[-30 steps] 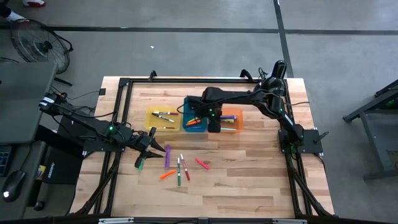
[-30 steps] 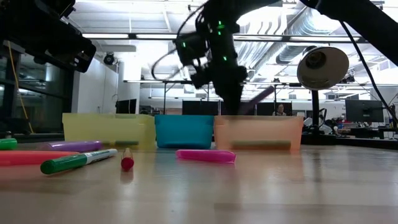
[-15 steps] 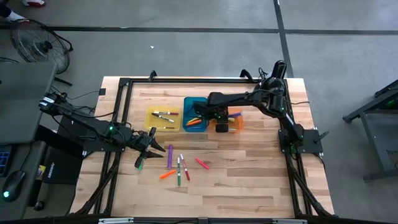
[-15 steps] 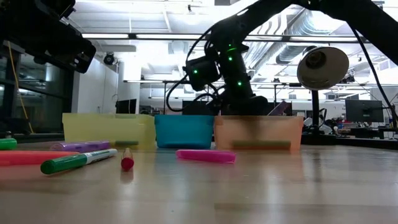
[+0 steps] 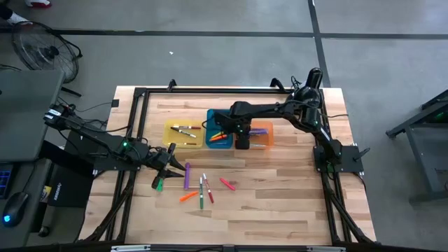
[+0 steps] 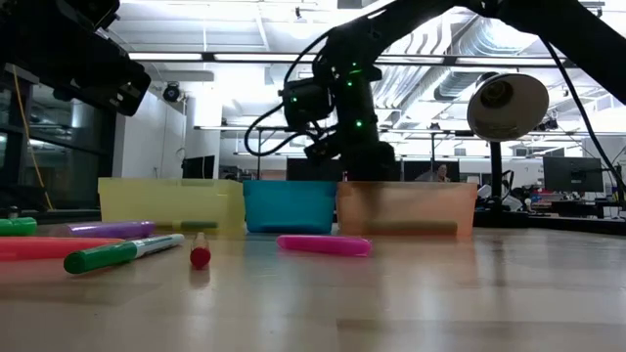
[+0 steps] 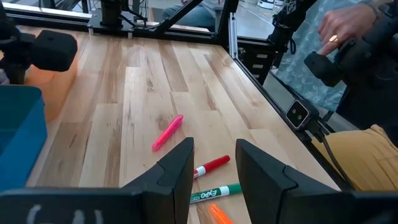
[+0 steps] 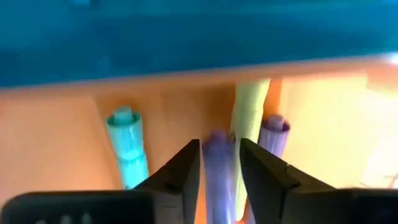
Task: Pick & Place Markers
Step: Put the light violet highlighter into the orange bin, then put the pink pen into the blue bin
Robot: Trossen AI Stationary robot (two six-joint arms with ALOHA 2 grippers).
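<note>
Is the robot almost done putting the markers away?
Not yet. Some markers already lie in the yellow tray, blue tray and orange tray. The right gripper holds a purple marker over the orange tray. The left gripper waits open, and several markers remain on the table.

Between the dark fingers point(image 8: 186, 171) of the right gripper point(image 8: 218, 167), a purple marker point(image 8: 218, 163) is showing against the orange tray point(image 8: 59, 155), with a teal marker point(image 8: 126, 149), a yellow marker point(image 8: 250, 112) and a lilac marker point(image 8: 272, 134) lying beside it. The blue tray point(image 8: 186, 37) is glowing just beyond. Ahead of the left gripper point(image 7: 212, 177), a pink marker point(image 7: 168, 132), a red marker point(image 7: 211, 165) and a green-and-white marker point(image 7: 214, 192) are lying on pale wood.
</note>
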